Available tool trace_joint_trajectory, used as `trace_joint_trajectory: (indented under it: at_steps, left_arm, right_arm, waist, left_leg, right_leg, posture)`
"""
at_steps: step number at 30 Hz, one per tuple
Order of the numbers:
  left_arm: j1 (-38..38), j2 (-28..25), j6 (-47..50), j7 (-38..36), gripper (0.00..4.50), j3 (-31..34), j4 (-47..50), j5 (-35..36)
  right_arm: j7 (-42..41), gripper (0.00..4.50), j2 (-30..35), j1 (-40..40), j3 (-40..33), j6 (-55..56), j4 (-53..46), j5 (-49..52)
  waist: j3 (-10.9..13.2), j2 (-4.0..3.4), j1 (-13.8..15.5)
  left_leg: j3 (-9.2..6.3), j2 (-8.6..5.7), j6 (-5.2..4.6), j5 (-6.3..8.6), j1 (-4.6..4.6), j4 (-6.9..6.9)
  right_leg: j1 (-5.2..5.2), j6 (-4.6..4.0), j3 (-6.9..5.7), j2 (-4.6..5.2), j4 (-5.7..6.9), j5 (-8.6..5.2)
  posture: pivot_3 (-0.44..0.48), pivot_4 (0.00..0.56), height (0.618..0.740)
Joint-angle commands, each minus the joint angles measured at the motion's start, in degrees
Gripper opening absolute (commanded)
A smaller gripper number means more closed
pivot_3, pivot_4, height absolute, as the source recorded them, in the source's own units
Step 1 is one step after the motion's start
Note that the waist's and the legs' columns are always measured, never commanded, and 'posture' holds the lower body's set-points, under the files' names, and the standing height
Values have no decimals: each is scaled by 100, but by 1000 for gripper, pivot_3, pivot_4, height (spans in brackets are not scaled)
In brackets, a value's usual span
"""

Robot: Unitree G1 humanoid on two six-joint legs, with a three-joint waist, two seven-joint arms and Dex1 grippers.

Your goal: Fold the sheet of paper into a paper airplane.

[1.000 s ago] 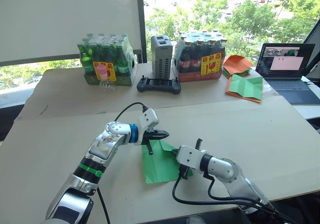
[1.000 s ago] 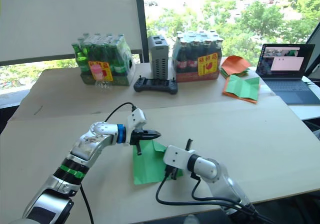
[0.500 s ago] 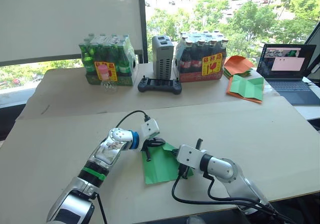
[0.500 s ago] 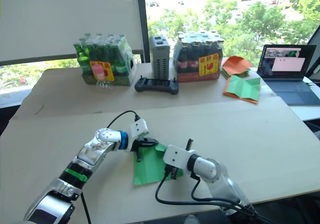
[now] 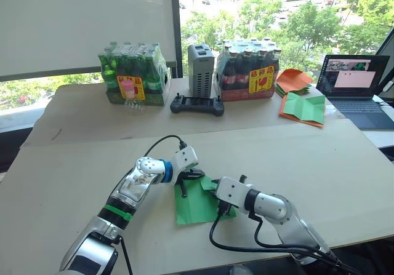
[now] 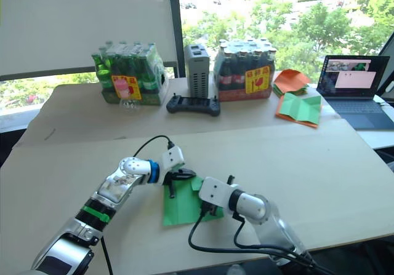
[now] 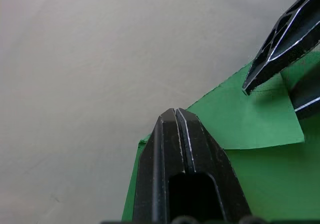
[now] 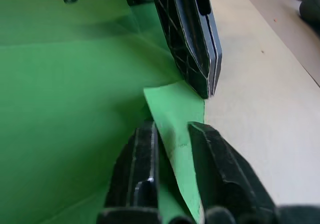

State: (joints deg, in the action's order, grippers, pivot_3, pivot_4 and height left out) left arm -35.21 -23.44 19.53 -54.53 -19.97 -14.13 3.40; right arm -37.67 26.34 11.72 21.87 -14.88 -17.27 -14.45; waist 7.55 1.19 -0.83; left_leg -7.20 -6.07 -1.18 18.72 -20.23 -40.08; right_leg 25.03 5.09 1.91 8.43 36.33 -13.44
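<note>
Wide pale counter (image 5: pixel 345 164), spread from the window edge to the near side. At its far edge, 2 shrink-wrapped bottle packs — green bottles (image 5: pixel 130 72) on the left, dark bottles (image 5: pixel 247 68) on the right — with a grey box (image 5: pixel 200 70) upright between them and a black controller (image 5: pixel 196 105) lying just in front. Open laptop (image 5: pixel 353 81) at the far right, and beside it the orange paper pile (image 5: pixel 292 79) with the green sheet edged by orange paper (image 5: pixel 303 107).

Near the front, flat on the counter between both arms, the sheet of paper (image 5: pixel 196 204), bright green, with 1 far corner folded over into a small flap.

Left pincer (image 7: pixel 175 115) closed, tips pressed down on the sheet's far edge. Right pincer (image 8: pixel 172 130) slightly parted, straddling the folded flap, close beside the left tips.
</note>
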Motion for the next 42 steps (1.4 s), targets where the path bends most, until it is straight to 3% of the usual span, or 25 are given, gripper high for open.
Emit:
trace_joint_trajectory:
  at_steps: [1,4,7,10,15,27,42]
  left_arm:
    - [154,-21,58,8,0,-141,-168,-207]
    - [165,-12,42,1,0,-152,-155,-213]
    - [143,15,31,-4,0,-145,-178,-219]
    - [138,50,32,-6,0,-129,-169,-219]
    - [114,91,31,1,0,-120,-182,-220]
    - [176,122,67,-2,0,-78,-73,-227]
    - [223,99,80,18,0,-82,4,-254]
  right_arm:
    - [-199,2638,-188,12,-278,-473,-412,568]
    - [-236,2638,-820,285,-1081,-1538,-733,1834]
    - [-99,2638,-826,530,-1195,-1829,-429,1808]
    - [65,1835,-819,644,-1120,-1893,-73,1758]
    - [80,109,-746,718,-755,-1766,317,1640]
    - [258,47,-747,872,-509,-1790,866,1477]
    - [170,47,-472,668,-340,-2395,724,1500]
  waist:
    - [0,0,0]
    - [0,0,0]
    - [-1,-2,15]
    - [-3,1,20]
    - [-3,0,5]
    - [-3,0,4]
    - [-17,1,13]
  left_leg:
    - [0,0,0,0,0,0]
    - [-1,2,0,0,0,0]
    - [-3,0,0,0,0,-8]
    - [-12,-2,0,0,0,-7]
    - [-9,-1,0,0,-1,-7]
    - [-10,-2,0,0,-1,-12]
    - [-11,-3,0,0,0,-12]
  right_leg:
    - [0,0,0,0,0,0]
    - [0,0,1,0,2,0]
    - [-2,-1,3,1,6,1]
    - [-3,0,-6,1,5,2]
    - [3,0,-5,2,42,2]
    - [3,0,-4,3,42,2]
    - [1,0,-4,3,41,2]
  posture:
    - [0,150,735]
    - [0,150,735]
    - [0,150,735]
    - [0,150,735]
    - [0,150,735]
    - [0,150,735]
    - [0,150,735]
